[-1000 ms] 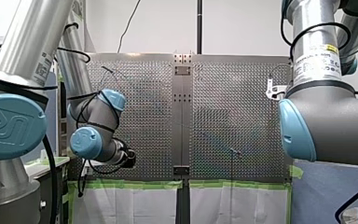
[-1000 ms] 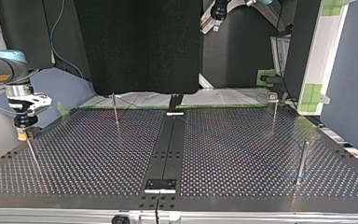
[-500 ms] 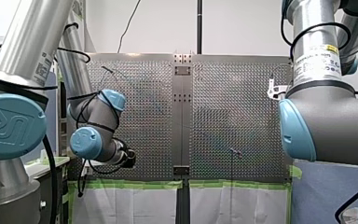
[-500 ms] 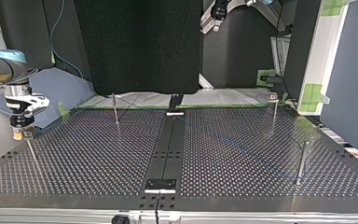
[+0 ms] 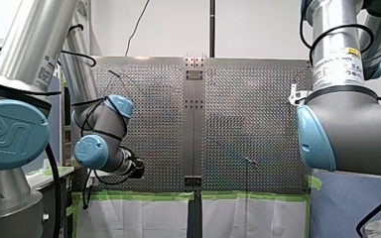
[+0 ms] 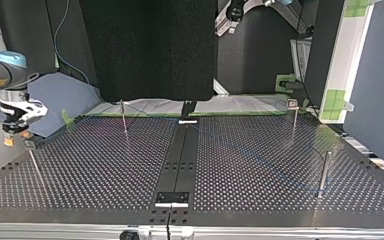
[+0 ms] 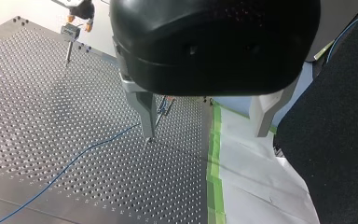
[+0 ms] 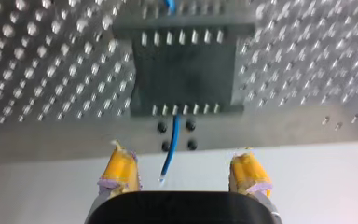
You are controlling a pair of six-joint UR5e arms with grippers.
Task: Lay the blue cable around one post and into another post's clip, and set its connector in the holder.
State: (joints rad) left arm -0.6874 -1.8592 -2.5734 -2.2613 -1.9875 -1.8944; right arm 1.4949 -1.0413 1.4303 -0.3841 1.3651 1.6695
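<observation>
My right gripper (image 8: 184,173) stands wide open and holds nothing, its yellow pads (image 8: 120,170) well apart. The blue cable (image 8: 171,144) has its loose end lying between the pads, touching neither. From there it runs ahead of the gripper to a dark toothed clip (image 8: 186,74), goes out of sight at the clip's near edge and shows again at its far edge. In the top view this gripper hangs at the left, just above and beside the head of a thin post (image 6: 34,162) near the table (image 6: 95,200) edge.

My left gripper (image 7: 205,133) is also wide open and empty. One metal finger (image 7: 144,114) is over the table, the other over the white sheet past the green tape (image 7: 213,154). The cable crosses the table to just beside the first finger, where a second post (image 7: 164,106) stands behind it.
</observation>
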